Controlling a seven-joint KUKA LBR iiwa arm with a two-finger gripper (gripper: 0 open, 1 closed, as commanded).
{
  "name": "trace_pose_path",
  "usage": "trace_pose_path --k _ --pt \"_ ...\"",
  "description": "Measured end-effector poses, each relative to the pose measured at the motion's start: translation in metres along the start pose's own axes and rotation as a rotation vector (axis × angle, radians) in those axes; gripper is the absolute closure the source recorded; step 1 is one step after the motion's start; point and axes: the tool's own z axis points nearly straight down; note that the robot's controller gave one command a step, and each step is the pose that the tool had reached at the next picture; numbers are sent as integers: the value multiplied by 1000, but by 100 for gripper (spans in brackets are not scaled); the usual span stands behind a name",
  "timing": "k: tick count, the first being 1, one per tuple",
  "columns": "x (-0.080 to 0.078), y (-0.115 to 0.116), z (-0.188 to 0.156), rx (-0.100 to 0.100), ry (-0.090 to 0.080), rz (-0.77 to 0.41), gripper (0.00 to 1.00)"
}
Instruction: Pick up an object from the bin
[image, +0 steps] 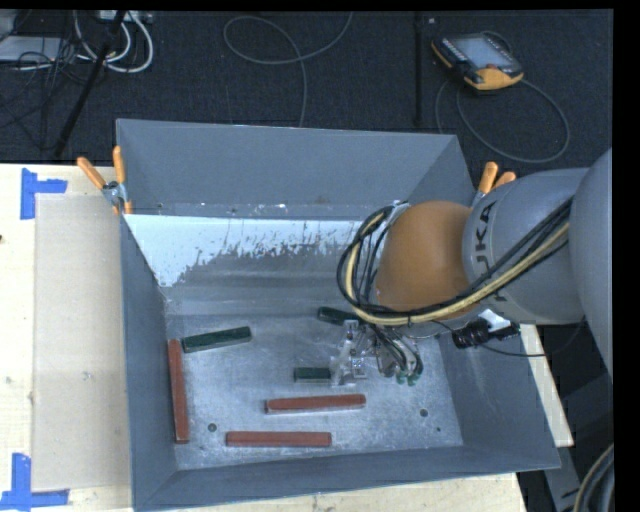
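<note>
My gripper (352, 362) hangs low over the middle of the bin floor, below the orange wrist cover. A short dark green block (311, 375) lies just to its left, its right end meeting the gripper. A brown-red stick (315, 403) lies flat slightly in front of the gripper. Another dark green piece (335, 316) pokes out from under the wrist cover behind the gripper, partly hidden.
A dark green bar (216, 339) lies at the left of the floor. One brown-red stick (178, 390) runs along the left wall and another (278, 438) along the front wall. The arm and its cables cover the bin's right side.
</note>
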Motion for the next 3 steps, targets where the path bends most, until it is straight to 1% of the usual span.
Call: trace_pose_path --k 1,2,3 --pt "0 0 0 0 0 1 0" --pt "0 0 0 0 0 1 0" --pt "9 27 24 -2 -17 43 100"
